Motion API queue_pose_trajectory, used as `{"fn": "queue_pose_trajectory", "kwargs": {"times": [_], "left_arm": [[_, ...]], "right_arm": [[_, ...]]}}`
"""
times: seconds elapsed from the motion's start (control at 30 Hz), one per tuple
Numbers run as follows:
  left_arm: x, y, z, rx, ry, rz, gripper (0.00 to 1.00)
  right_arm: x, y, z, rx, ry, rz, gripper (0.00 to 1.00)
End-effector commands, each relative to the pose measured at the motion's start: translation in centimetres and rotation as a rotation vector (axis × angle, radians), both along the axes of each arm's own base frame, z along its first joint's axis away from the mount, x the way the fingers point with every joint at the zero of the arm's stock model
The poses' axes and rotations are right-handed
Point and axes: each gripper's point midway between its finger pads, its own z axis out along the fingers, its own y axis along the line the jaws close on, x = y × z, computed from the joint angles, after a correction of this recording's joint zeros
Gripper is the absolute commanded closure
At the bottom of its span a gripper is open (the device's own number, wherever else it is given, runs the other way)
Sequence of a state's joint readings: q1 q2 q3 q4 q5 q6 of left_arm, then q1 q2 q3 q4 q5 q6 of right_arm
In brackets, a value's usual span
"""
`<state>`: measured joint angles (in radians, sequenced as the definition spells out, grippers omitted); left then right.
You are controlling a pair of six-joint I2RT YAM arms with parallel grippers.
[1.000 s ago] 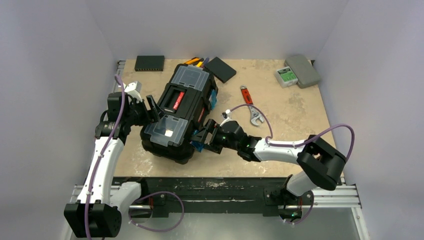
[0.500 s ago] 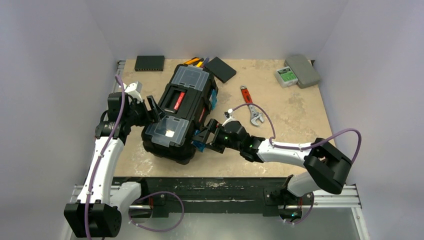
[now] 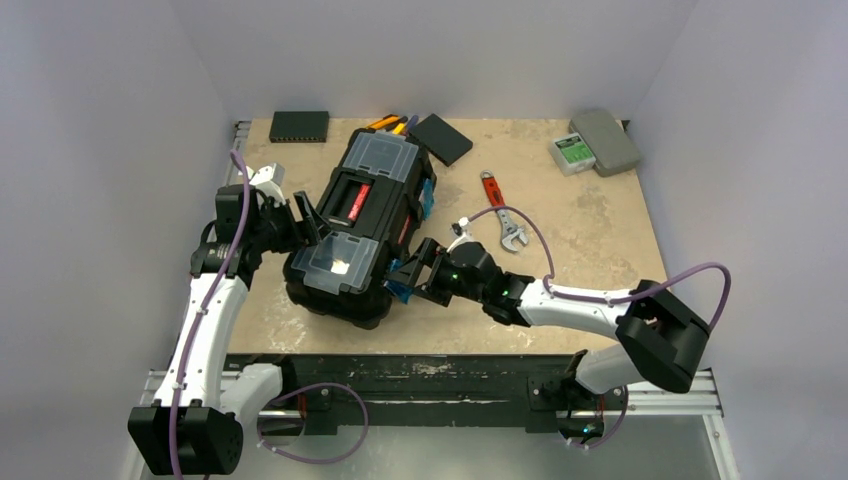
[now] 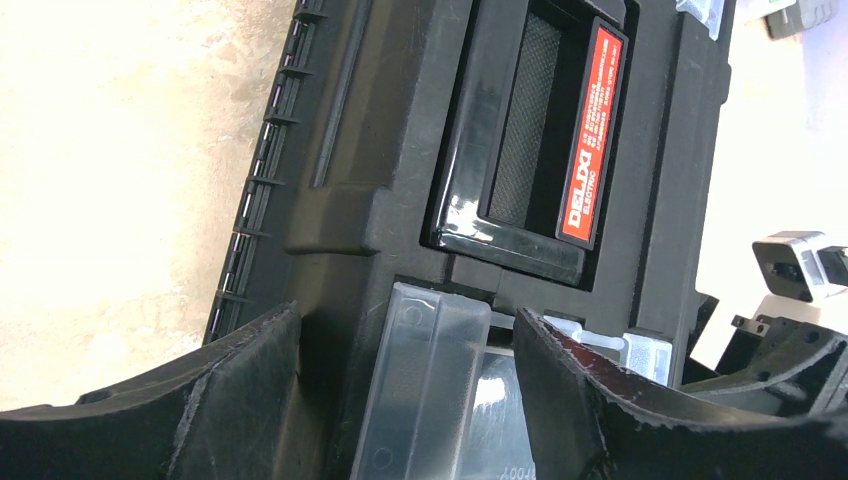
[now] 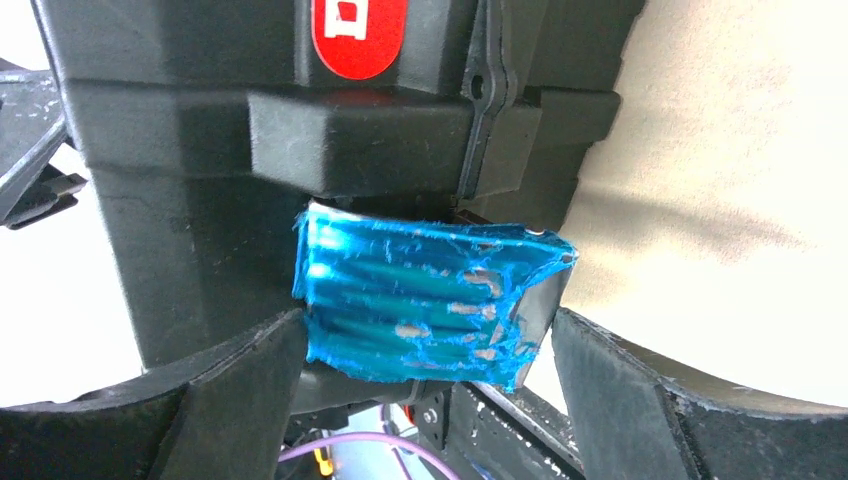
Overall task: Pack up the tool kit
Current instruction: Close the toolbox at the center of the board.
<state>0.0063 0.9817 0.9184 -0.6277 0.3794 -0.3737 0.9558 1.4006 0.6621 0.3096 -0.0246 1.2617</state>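
The black toolbox (image 3: 362,222) lies closed and askew at the table's middle left, with two clear lids and a red-marked handle (image 4: 594,135). My left gripper (image 3: 305,225) is open at its left side. In the left wrist view the gripper (image 4: 407,318) straddles the edge of the near clear lid (image 4: 430,385). My right gripper (image 3: 404,272) is open at the box's right side. In the right wrist view it (image 5: 428,325) has the blue latch (image 5: 425,300) between its fingers. A red-handled wrench (image 3: 503,222) lies to the right. Yellow and black tool handles (image 3: 392,123) show behind the box.
A small flat black box (image 3: 443,138) lies behind the toolbox. A dark flat rectangular device (image 3: 298,125) sits at the back left. A grey case with a green-labelled device (image 3: 592,145) sits at the back right. The right arm's purple cable (image 3: 520,225) loops over the wrench.
The right arm's elbow has swung right and down, and its gripper has edged a little right, back from the box. The left arm and toolbox have not visibly moved.
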Motion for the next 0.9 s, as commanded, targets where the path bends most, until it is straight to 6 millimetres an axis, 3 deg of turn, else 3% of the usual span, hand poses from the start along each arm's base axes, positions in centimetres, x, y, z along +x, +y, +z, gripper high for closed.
{"fn": "queue_pose_trajectory", "kwargs": {"times": [0.0,0.2,0.3,0.37,0.43,0.6,0.87], "left_arm": [[-4.9,-1.9,-4.3,-0.057,0.261,-0.088,0.27],[-4.9,-1.9,-4.3,-0.057,0.263,-0.087,0.27],[-4.9,-1.9,-4.3,-0.056,0.262,-0.086,0.27],[-4.9,-1.9,-4.3,-0.056,0.263,-0.087,0.27],[-4.9,-1.9,-4.3,-0.056,0.264,-0.087,0.27],[-4.9,-2.0,-4.4,-0.058,0.268,-0.088,0.27],[-5.0,-2.0,-4.5,-0.06,0.273,-0.089,0.27]], "right_arm": [[0.8,0.3,3.3,0.062,-0.097,-0.017,0.07],[0.7,0.3,3.3,0.061,-0.097,-0.013,0.04],[0.7,0.1,3.1,0.064,-0.088,-0.022,0.14],[0.7,-0.1,3.0,0.064,-0.084,-0.037,0.31],[0.8,-0.4,2.9,0.061,-0.084,-0.046,0.38],[0.7,-0.3,1.8,0.043,-0.053,-0.052,0.41],[0.1,-0.3,-1.7,0.005,0.037,-0.043,0.47]]}}
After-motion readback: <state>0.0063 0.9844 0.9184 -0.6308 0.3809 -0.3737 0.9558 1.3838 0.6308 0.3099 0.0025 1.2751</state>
